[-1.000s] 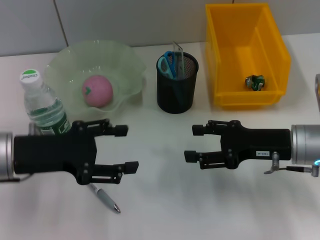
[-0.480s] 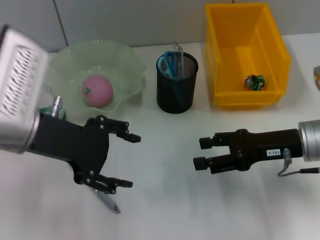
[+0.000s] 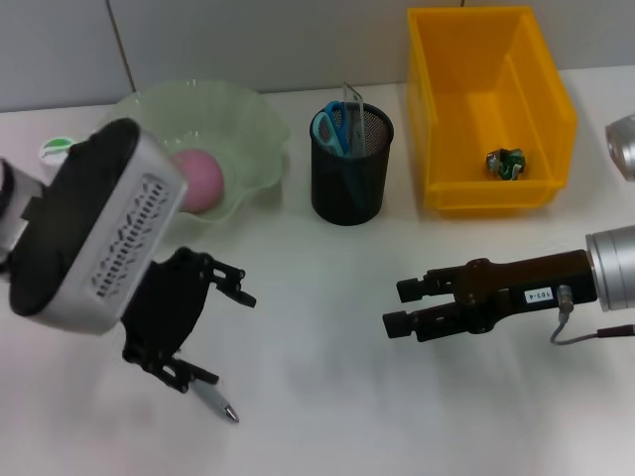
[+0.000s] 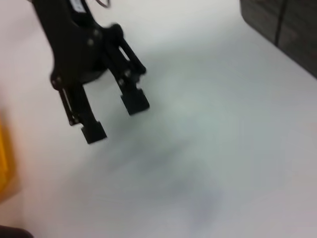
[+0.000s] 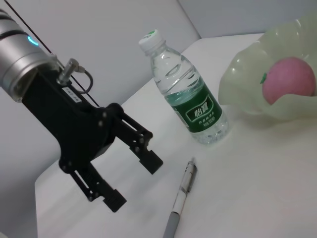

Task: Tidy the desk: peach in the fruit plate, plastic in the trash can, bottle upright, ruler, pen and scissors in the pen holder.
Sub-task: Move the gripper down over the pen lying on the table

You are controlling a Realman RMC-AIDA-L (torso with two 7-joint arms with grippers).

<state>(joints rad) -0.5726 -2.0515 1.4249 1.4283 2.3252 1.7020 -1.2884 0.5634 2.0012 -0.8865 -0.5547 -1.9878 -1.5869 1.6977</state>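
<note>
The pen (image 3: 214, 402) lies on the white desk just below my left gripper (image 3: 226, 337), which is open and tilted down over it. The right wrist view shows that same left gripper (image 5: 134, 183) beside the pen (image 5: 181, 198) and the upright bottle (image 5: 190, 99). In the head view my left arm hides the bottle except its cap (image 3: 58, 149). The pink peach (image 3: 203, 178) rests in the green fruit plate (image 3: 248, 119). Scissors (image 3: 332, 127) and ruler (image 3: 353, 99) stand in the black mesh pen holder (image 3: 352, 178). Crumpled plastic (image 3: 508, 162) lies in the yellow bin (image 3: 491, 193). My right gripper (image 3: 400, 307) is open at mid-desk.
The left wrist view shows the right gripper (image 4: 115, 119) over bare white desk, with the pen holder (image 4: 282, 25) at one corner. The wall runs behind the plate, holder and bin.
My left arm has come down and turned, so its wrist body now covers the bottle and the gripper points down at the pen. The right gripper has dropped slightly and tilted.
</note>
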